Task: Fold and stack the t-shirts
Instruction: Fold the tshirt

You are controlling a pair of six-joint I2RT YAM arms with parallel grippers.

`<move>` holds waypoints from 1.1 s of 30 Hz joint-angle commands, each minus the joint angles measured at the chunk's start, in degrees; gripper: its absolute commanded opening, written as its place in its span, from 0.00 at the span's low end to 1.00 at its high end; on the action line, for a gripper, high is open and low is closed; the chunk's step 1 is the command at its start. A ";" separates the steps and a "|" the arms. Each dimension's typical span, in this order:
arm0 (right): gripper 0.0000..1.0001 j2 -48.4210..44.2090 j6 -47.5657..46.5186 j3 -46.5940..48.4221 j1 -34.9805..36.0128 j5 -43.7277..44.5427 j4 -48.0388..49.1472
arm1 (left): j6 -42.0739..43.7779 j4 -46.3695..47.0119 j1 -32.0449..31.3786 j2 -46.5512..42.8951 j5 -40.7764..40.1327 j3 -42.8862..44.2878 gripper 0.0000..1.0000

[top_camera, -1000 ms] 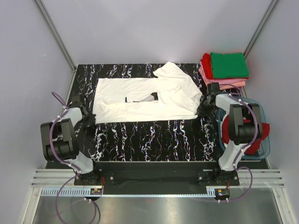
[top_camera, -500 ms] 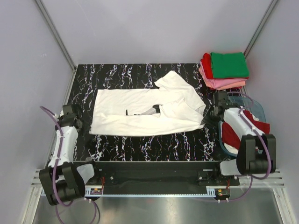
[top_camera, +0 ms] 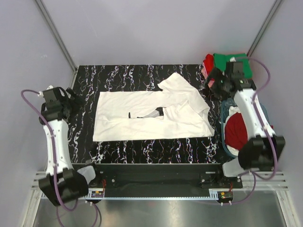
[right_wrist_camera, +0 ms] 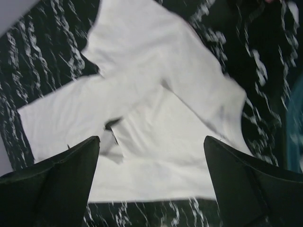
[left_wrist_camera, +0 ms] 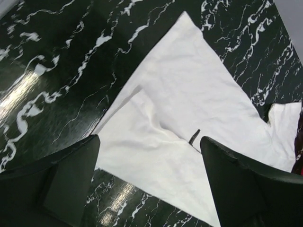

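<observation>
A white t-shirt (top_camera: pixel 151 113) lies flat on the black marbled table (top_camera: pixel 142 146), folded lengthwise, with a bit of black print (top_camera: pixel 158 111) showing at the fold. My left gripper (top_camera: pixel 71 101) hangs open off the shirt's left end, apart from the cloth. My right gripper (top_camera: pixel 214 81) hangs open off the shirt's far right corner. In the left wrist view the open gripper (left_wrist_camera: pixel 150 138) looks down on the white t-shirt (left_wrist_camera: pixel 189 94), nothing between the fingers. In the right wrist view the gripper (right_wrist_camera: pixel 151 138) is also open and empty above the t-shirt (right_wrist_camera: pixel 156 94).
A stack of folded t-shirts, green (top_camera: pixel 222 59) over red (top_camera: pixel 208 61), sits at the back right, partly behind my right arm. A translucent tub (top_camera: pixel 223 142) on the right holds a red shirt (top_camera: pixel 236 132) and a white one (top_camera: pixel 232 112).
Both grippers have opened, let go of the white t-shirt's ends, and lifted away: the left outward to the left, the right toward the back right. The shirt lies still.
</observation>
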 commanded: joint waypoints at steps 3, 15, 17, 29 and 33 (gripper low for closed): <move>0.95 29.87 -7.60 27.63 0.02 -14.06 5.18 | 4.96 7.48 0.10 15.71 9.06 8.26 0.91; 0.81 76.62 2.03 76.82 0.02 -26.94 21.05 | 1.26 19.88 -0.34 48.51 17.95 22.77 0.88; 0.81 80.02 3.11 78.36 0.46 -23.88 26.89 | 1.35 21.46 -0.61 48.95 17.86 22.15 0.88; 0.74 86.22 0.66 80.43 4.94 -17.89 23.82 | 2.05 19.53 -1.05 51.68 15.93 24.08 0.88; 0.73 84.97 -0.23 78.20 5.73 -17.44 21.63 | 2.49 19.00 -1.05 50.89 15.22 23.65 0.88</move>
